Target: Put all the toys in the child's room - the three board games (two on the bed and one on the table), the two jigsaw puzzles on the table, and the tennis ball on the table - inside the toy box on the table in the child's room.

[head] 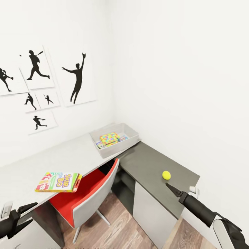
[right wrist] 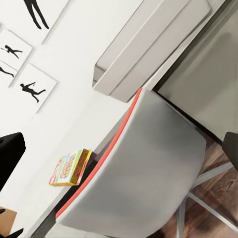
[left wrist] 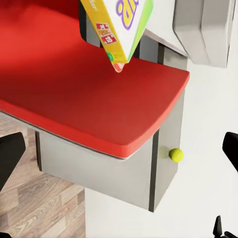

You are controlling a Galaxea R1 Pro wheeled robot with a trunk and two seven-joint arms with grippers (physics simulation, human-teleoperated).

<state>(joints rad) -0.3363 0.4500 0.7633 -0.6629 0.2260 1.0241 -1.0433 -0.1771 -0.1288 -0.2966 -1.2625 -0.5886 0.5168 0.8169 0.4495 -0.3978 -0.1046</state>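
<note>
On table edge: Skip-Bo box overhanging | tennis ball mid-surface

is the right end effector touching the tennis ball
Apart. The head view shows bare dark tabletop between the right end effector and the tennis ball.

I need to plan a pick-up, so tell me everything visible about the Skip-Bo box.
The Skip-Bo box is a flat rectangular game box, cardboard by its look, with a green, white and yellow printed lid and yellow and red sides. It lies flat, lid up, at the front edge of the white desk, one corner overhanging above the red chair seat. No gripper touches it.
</note>
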